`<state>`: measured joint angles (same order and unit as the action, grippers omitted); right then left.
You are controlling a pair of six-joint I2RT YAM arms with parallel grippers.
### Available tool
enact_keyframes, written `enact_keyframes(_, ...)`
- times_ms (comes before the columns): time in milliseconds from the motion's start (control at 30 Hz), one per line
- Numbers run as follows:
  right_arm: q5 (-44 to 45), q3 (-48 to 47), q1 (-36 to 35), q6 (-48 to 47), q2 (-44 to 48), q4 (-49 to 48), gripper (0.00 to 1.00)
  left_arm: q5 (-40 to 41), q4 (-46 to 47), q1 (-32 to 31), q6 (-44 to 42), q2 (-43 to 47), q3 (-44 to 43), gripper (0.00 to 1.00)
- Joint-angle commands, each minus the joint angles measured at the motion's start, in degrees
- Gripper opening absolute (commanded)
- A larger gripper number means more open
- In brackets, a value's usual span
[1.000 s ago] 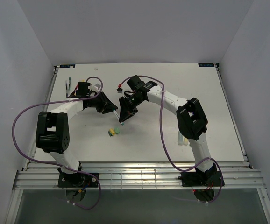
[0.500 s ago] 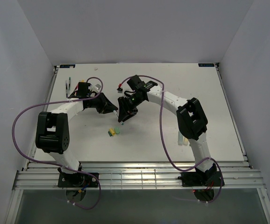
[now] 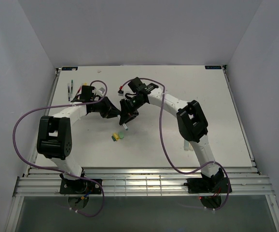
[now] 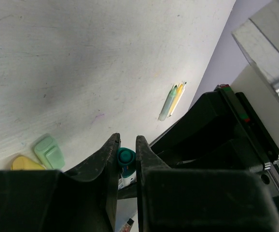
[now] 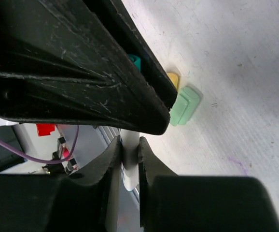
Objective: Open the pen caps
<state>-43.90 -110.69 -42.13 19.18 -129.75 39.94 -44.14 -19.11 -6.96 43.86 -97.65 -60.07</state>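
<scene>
Your left tool (image 4: 126, 145) clenched on teal cap (image 4: 126, 156). Your right tool (image 5: 130, 145) clenched on pale barrel (image 5: 130, 166), seemingly same pen. Opposed grips likely set for pulling apart. Pair meets mid-counter (image 3: 202, 96). Loose yellow and green caps (image 3: 118, 137) lie just toward 6 o'clock.

The left tool (image 3: 116, 115) and right tool (image 3: 125, 123) crowd together beside loose caps (image 3: 118, 137)

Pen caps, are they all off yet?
Partly. Done: a yellow cap and a light green cap lie loose on the table. In hand: the left claw pinches the teal end of a pen while the right claw grips its white body; that cap seems not yet off. Left: the thin pens at the far left edge, apparently untouched.
</scene>
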Motion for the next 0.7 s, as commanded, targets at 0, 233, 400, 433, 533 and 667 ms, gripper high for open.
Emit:
enact_keyframes(0, 2.5, -1.5, -0.9, -0.5, 0.0, 0.4, 0.08, -0.4, 0.7, -0.2, 0.8, 2.4, -0.6, 0.00)
enact_keyframes(233, 53.6, -0.1, -5.4, -10.5, 7.0, 18.8, 0.08, 4.1, -6.4, 3.3, 4.3, -3.5, -9.5, 0.00)
enact_keyframes(400, 47.9, 11.5, -4.8, -11.7, 14.3, 12.1, 0.08, 4.3, -5.9, 6.3, 4.6, -5.0, -11.6, 0.00)
enact_keyframes(433, 42.9, 14.1, -4.7, -12.7, 17.1, 9.5, 0.08, 3.6, -5.2, 6.8, 4.5, -4.8, -11.6, 0.00)
enact_keyframes(533, 21.5, 21.7, -3.7, -11.2, 19.1, 1.4, 0.08, 0.4, -1.2, 6.9, 4.8, -3.8, -9.6, 0.00)
enact_keyframes(667, 10.7, 25.4, -3.1, -11.0, 20.2, -2.5, 0.08, -1.6, 2.0, 6.9, 4.1, -1.9, -6.8, 0.00)
